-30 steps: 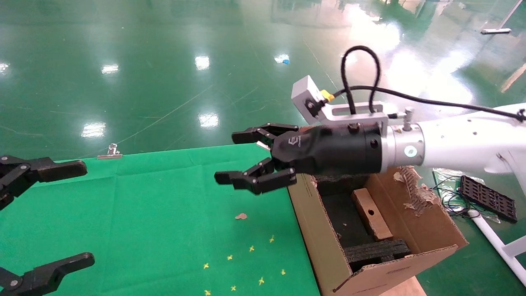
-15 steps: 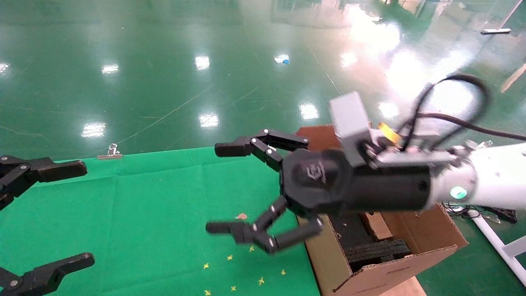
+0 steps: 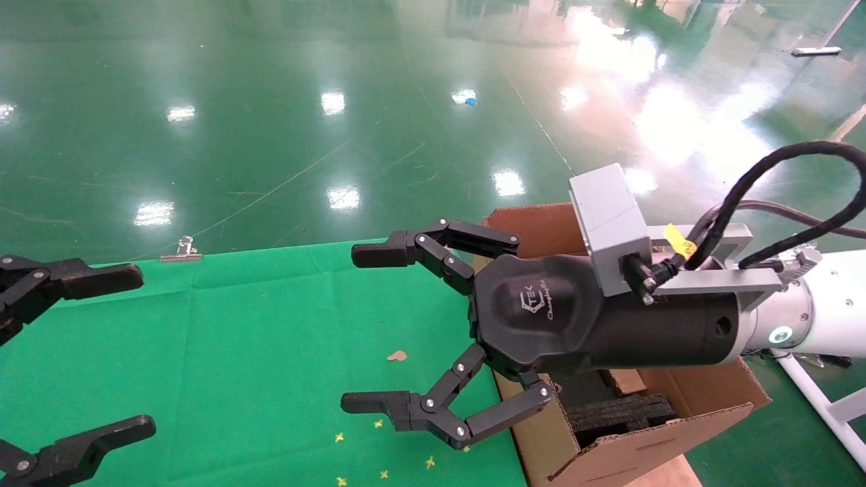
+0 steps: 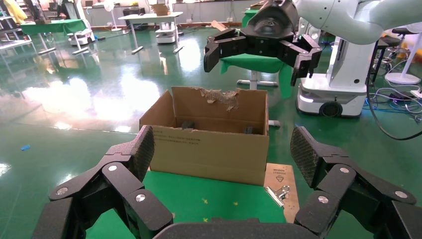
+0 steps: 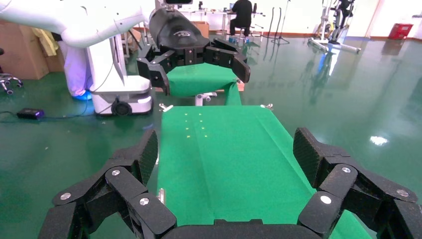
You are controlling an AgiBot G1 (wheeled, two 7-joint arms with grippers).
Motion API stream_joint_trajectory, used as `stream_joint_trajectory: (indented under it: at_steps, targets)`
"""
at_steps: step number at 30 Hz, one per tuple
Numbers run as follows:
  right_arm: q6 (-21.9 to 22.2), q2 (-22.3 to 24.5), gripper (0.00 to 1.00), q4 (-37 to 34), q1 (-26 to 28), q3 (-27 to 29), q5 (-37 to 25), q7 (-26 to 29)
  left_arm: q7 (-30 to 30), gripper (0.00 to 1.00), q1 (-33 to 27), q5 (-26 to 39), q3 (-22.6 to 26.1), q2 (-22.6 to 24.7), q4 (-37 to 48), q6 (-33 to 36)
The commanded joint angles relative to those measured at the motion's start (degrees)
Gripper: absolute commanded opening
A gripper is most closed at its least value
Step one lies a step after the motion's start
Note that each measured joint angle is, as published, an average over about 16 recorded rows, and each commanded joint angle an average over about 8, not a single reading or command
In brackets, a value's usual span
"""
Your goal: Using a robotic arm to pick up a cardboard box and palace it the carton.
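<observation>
Head view: right pincer [image 3: 365, 328] hangs in the air over the edge of the green surface [image 3: 223, 352] next to the carton [image 3: 649, 433], fingers spread wide, nothing between them. The robotic arm [image 3: 822, 311] behind it runs back across the carton's open top: black wrist, grey camera block [image 3: 609, 220], looped black cable [image 3: 778, 193]. The cardboard box [image 3: 626, 381] lies inside the carton, only a small brown corner showing under the wrist, just beside the black foam insert [image 3: 619, 412]. Left pincer [image 3: 101, 348] sits at the far side of the surface from the carton, fingers apart and empty, well clear of everything. A small brown scrap [image 3: 397, 356] and a scatter of yellow marks [image 3: 382, 450] lie on the cloth between the two pincers, nearer the carton; a metal binder clip [image 3: 181, 250] sits at the surface's far edge. Left wrist view: left pincer [image 4: 219, 144] open, looking across the surface [image 4: 219, 199] straight at the carton [image 4: 209, 149], whose torn flap [image 4: 221, 95] stands at the far rim; the right pincer [image 4: 261, 47] hovers above the carton, spread and empty; a clip [image 4: 278, 193] lies at the surface edge beside the carton. The cardboard box can't be made out from here. Right wrist view: right pincer [image 5: 224, 149] open over the green surface [image 5: 224, 159], facing away from the carton toward the left pincer [image 5: 199, 62], which is also apart.
</observation>
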Motion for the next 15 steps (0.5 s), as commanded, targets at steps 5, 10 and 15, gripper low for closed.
stream_joint_trajectory:
  at_steps: [5, 10, 15]
  targets:
    - [0.15, -0.14, 1.00, -0.59, 0.63, -0.71, -0.32, 0.17, 0.00, 1.00, 0.00, 0.00, 0.00, 0.00, 0.00, 0.00]
    - [0.24, -0.21, 1.00, -0.86, 0.93, -1.04, -0.44, 0.25, -0.01, 1.00, 0.00, 0.00, 0.00, 0.00, 0.00, 0.00]
    - [0.30, -0.25, 1.00, -1.05, 1.13, -1.27, -0.59, 0.31, -0.01, 1.00, 0.00, 0.00, 0.00, 0.00, 0.00, 0.00]
